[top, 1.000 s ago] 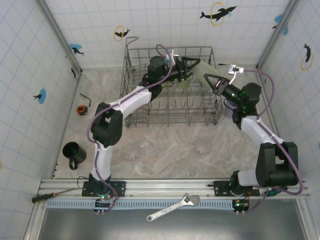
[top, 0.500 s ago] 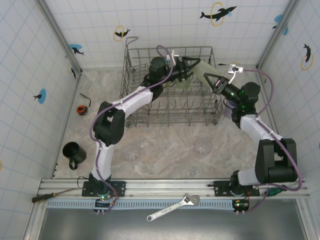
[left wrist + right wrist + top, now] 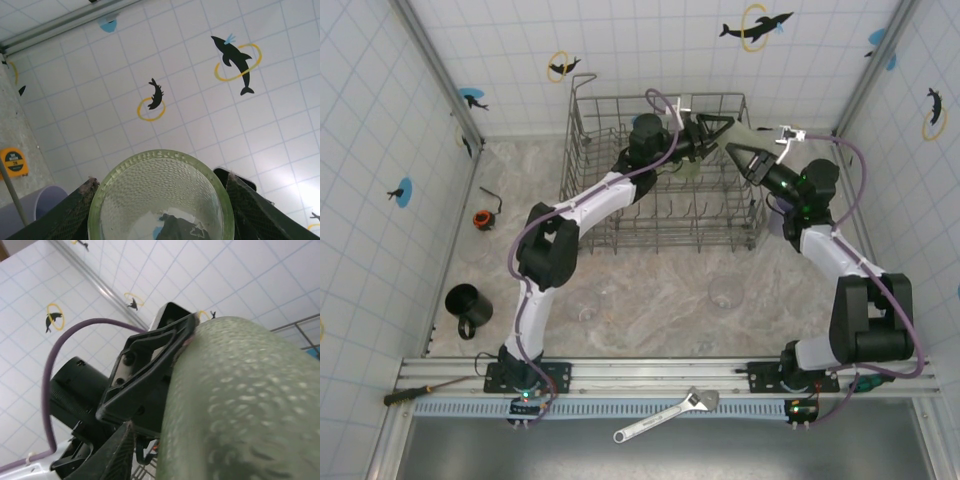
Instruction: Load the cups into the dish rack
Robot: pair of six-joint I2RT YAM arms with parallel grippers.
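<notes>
While left jaws grip green cup over dish rack, right jaws' state unclear.

Left arm, right arm, green cup over dish rack; two clear glasses on table in front.

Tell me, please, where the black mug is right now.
In the overhead view the black mug sits on the table at the near left, by the left wall, left of the left arm's base.
</notes>
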